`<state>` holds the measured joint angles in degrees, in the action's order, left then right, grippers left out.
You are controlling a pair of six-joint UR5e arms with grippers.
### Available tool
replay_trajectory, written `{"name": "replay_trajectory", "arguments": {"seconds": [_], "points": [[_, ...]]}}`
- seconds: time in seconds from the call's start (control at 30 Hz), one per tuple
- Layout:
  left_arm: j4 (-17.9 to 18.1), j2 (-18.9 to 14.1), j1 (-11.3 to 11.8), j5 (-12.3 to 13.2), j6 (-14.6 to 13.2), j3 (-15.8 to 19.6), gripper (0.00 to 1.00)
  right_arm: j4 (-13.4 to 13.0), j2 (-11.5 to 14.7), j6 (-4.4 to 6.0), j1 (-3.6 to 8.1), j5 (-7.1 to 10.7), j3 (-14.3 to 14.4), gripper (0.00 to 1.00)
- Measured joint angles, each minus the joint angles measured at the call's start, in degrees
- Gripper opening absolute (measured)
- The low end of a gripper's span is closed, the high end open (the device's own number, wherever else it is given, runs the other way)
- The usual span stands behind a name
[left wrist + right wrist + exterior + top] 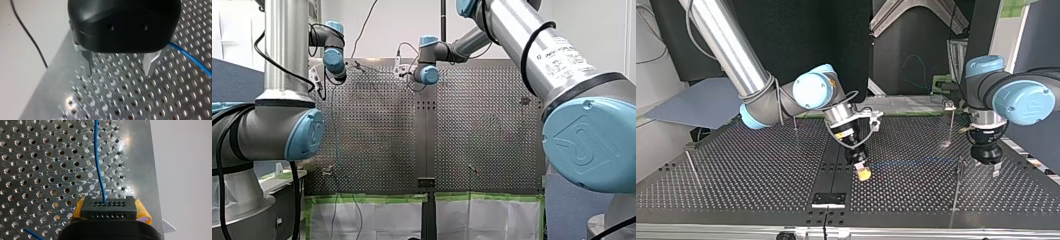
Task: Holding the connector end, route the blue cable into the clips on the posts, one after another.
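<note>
Start with the right wrist view. The right gripper (110, 214) has its 2 yellow pads (78, 210) clamped on the black connector (109, 206), 1 pad on each side, so the block sits squarely between the fingers. You can see 2 rows of small holes in the connector's face. The blue cable (98, 162) leaves the row farther from the gripper body and runs ahead of the fingers over the perforated table (37, 170), bowing slightly. A second short stretch of blue shows beside the gripper, low against the plate. You can't tell from here whether it is the same cable.

In the top view the right gripper is tipped down over the table with a yellow pad showing at its tip. A faint blue line runs sideways from its fingers toward a thin post (958, 182) standing just beside the left gripper. Another post (953, 125) with a clip at its top stands between the 2 grippers, nearer the left one. You cannot tell whether the cable sits in any clip.

In the left wrist view, the left gripper (119, 68) holds its 2 metal fingers (87, 62) apart, with only perforated plate showing in the gap and the tips low over the table. The blue cable passes outside 1 finger, beside it and clear of it. On the other finger's side, past the table's edge, a thin black wire (27, 37) lies on a pale surface.

In the front view both grippers are too small for you to read their fingers.
</note>
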<state>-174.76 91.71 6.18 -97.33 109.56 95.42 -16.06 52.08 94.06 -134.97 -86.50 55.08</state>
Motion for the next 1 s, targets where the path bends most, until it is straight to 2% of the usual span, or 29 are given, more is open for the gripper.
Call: {"name": "replay_trajectory", "arguments": {"seconds": [0.27, 0.4, 0.73, 0.9, 1.0], "points": [[-5.39, -5.19, -0.60, 4.54, 0.32, 0.25, 0.99, 0.34, 0.00, 0.23, 0.08, -0.02, 0.00, 0.00], [-7.85, -6.14, -0.76, 6.32, 0.40, 0.26, 0.99, 0.47, 0.00, 0.26, 0.09, -0.04, 0.00, 0.00], [-13.86, -6.73, -1.82, 5.29, -1.98, 0.28, 0.99, 0.72, 0.00, 0.27, 0.11, -0.01, 0.00, 0.00], [-16.56, -8.61, -1.97, 4.27, -2.10, 0.28, 0.99, 0.82, 0.00, 0.26, 0.11, 0.01, -0.01, 0.00], [-18.13, -9.92, -2.18, 4.80, -2.23, 0.28, 0.99, 0.84, 0.00, 0.26, 0.11, 0.01, 0.00, 0.00]]}}
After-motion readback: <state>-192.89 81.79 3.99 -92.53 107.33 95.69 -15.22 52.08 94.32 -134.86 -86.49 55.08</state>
